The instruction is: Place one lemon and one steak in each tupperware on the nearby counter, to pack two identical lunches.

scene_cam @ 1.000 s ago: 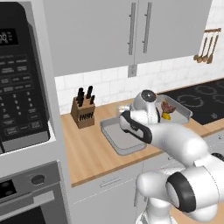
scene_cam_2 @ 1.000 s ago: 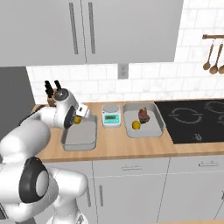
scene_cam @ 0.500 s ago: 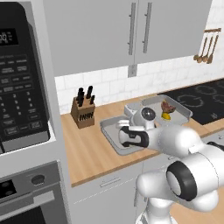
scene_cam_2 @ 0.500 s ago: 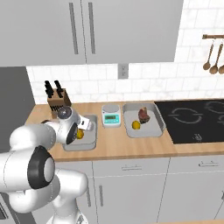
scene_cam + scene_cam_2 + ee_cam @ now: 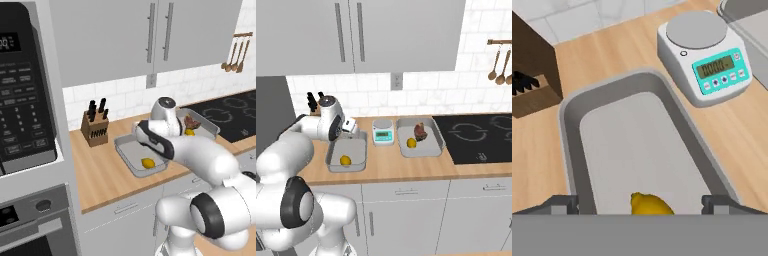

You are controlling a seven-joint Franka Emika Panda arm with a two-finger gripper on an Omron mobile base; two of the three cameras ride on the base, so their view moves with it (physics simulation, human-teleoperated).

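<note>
One lemon [image 5: 651, 205] lies free on the floor of the left tupperware [image 5: 627, 135], at its near end. My gripper [image 5: 641, 204] hangs well above it, open, with one fingertip far out on either side of the fruit. From the right base view, the gripper [image 5: 349, 134] hovers over the back of that tupperware [image 5: 354, 148] and the lemon [image 5: 345, 160] sits in front. The right tupperware [image 5: 429, 143] holds a steak [image 5: 420, 131] and a second lemon [image 5: 412, 143]. In the left base view my forearm crosses over the left tupperware [image 5: 131, 154] behind its lemon [image 5: 147, 163].
A white-and-teal scale [image 5: 383, 131] stands on the counter [image 5: 386, 164] between the two trays. A knife block [image 5: 95, 129] is at the back left, a black stovetop [image 5: 476, 137] to the right, and a microwave [image 5: 25, 95] on the far left.
The gripper came down with the lemon into the left tupperware, opened and let it go. The lemon now rests on the tray floor and the hand has lifted well clear of the tray.
</note>
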